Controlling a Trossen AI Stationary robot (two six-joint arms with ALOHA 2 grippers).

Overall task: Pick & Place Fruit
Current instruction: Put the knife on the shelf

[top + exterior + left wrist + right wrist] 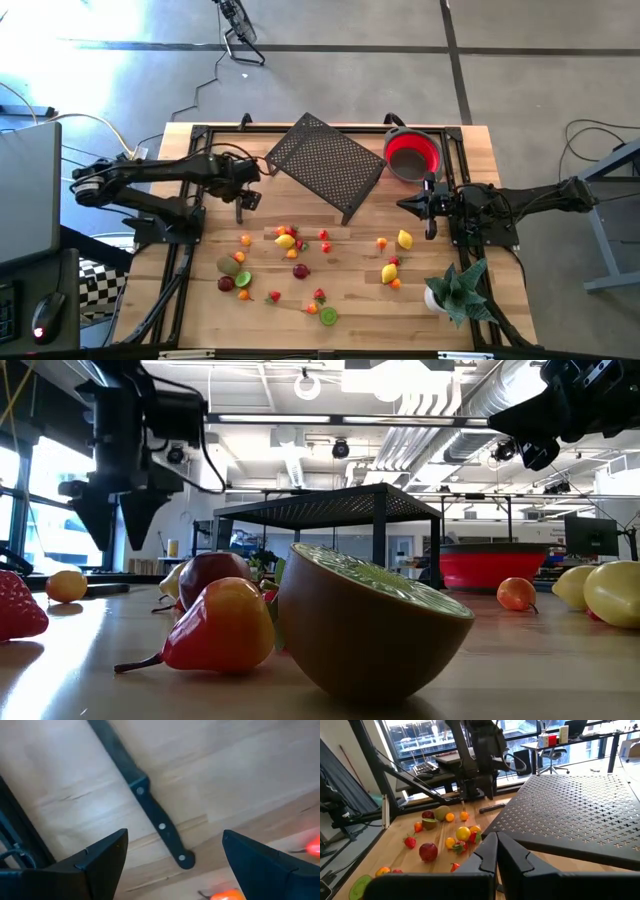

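Note:
Small toy fruits (pixel 290 240) lie scattered over the near half of the wooden table, among them a lemon (pixel 404 239), a cut lime (pixel 375 620) and a red-yellow pear (pixel 220 628). My left gripper (pixel 245 197) hangs open above the table's left part, fingers pointing down; in its wrist view its fingers stand wide apart over a black knife (pixel 160 822), clear of it. My right gripper (pixel 405 206) hovers shut near the red bowl (pixel 413 152), pointing toward the table's left; its wrist view (pixel 496 851) looks across at the fruits (pixel 462 834).
A black perforated metal rack (pixel 325 163) stands on legs at the far middle, next to the red bowl. A spiky green plant in a white pot (pixel 455 290) sits at the near right corner. Black frame rails (pixel 185 250) run along the table's sides.

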